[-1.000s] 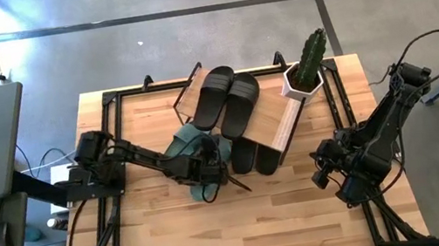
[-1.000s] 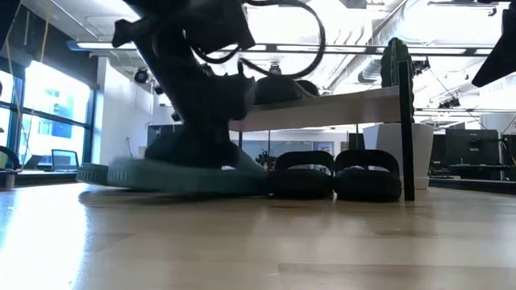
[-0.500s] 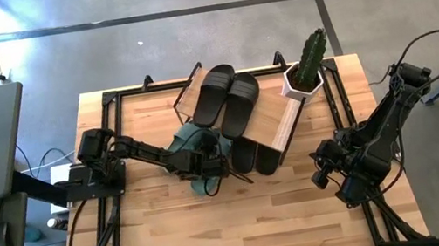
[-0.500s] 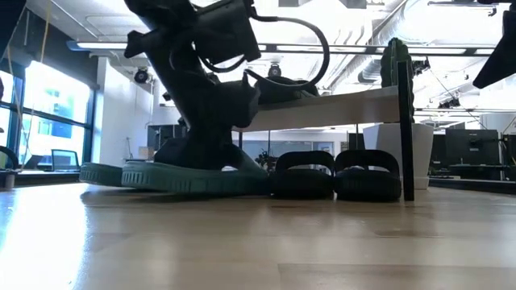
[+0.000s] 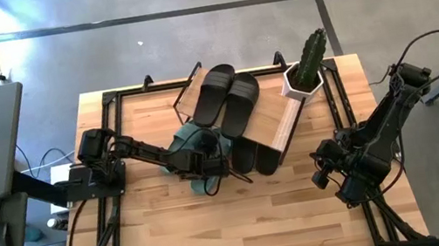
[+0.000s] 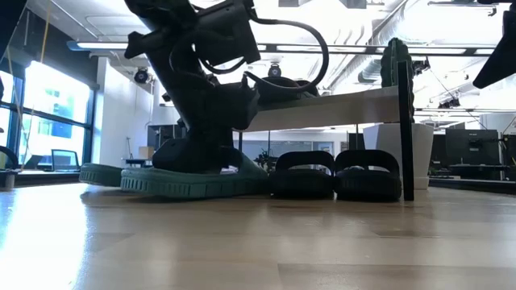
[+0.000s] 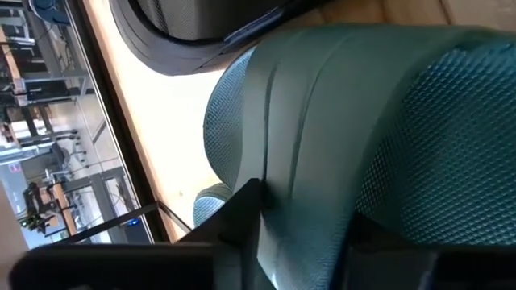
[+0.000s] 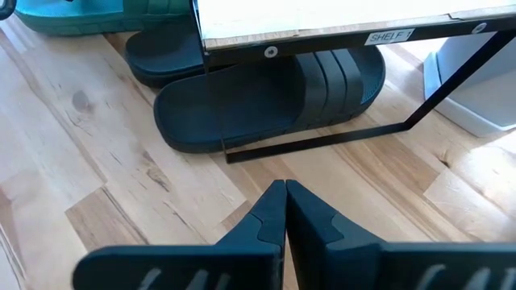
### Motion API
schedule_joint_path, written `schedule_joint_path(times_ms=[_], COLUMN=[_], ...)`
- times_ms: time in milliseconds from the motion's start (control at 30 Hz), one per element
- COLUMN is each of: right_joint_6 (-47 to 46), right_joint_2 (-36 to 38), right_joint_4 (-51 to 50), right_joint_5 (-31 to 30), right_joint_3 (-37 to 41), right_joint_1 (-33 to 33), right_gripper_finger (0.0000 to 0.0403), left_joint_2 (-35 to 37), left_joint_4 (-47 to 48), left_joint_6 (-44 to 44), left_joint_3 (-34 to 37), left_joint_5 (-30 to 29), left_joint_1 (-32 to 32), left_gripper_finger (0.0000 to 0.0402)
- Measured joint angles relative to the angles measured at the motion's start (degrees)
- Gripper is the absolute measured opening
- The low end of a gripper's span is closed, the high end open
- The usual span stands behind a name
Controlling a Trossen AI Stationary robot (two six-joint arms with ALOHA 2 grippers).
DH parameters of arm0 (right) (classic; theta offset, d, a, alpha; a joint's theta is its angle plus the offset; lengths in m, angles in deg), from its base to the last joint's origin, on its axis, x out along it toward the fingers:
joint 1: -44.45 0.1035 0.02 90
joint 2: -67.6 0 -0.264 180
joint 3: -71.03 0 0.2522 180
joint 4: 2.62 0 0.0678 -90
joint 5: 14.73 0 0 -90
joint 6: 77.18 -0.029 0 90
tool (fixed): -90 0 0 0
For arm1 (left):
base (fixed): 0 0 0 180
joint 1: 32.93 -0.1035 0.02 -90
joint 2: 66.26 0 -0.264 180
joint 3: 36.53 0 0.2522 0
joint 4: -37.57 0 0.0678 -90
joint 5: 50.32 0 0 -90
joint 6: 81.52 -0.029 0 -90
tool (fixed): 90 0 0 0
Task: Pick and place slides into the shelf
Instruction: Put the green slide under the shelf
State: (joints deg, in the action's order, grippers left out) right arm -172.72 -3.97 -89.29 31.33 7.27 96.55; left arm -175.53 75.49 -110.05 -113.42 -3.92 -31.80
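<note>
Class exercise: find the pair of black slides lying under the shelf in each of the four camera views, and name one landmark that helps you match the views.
High view: black slides at centre, heels poking out from under the shelf.
Low view: right of centre, under the plank.
Left wrist view: not clearly identifiable; a green slide fills it.
Right wrist view: upper middle, beneath the shelf edge.
Shared landmark: the shelf's light wooden plank.

- Green slides [image 5: 200,157]: sage, fine dotted texture on footbed.
- Black slides [image 5: 227,97]: matte, ribbed straps.
- Shelf [image 5: 276,118]: pale wood, black frame.
- Pot [image 5: 298,84]: white; cactus [image 5: 311,54] green.
</note>
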Motion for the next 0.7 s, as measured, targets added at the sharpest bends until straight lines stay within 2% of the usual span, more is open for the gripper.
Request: schedule_joint_path(times_ms=[233, 367, 533, 700], right_joint_6=[0.0, 0.0, 0.3, 0.6], right_joint_2=[0.0, 0.0, 0.0, 0.0], right_joint_4=[-0.2, -0.2, -0.2, -0.2], right_joint_5=[0.0, 0.0, 0.0, -0.1], right_joint_3=[0.0, 0.0, 0.0, 0.0], right_joint_1=[0.0, 0.0, 0.0, 0.0], right_gripper_finger=[0.0000, 0.0000, 0.0000, 0.0000], left_joint_2=[0.0, 0.0, 0.0, 0.0], left_joint_4=[0.4, 3.0, 7.7, 12.5], left_joint_6=[0.0, 0.2, 1.3, 5.0], left_joint_3=[0.1, -0.3, -2.1, -5.5], left_joint_5=[-2.7, -2.0, 1.4, 2.0], left_joint_1=[0.0, 0.0, 0.4, 1.4], left_gripper_finger=[0.0137, 0.0166, 0.0185, 0.0188])
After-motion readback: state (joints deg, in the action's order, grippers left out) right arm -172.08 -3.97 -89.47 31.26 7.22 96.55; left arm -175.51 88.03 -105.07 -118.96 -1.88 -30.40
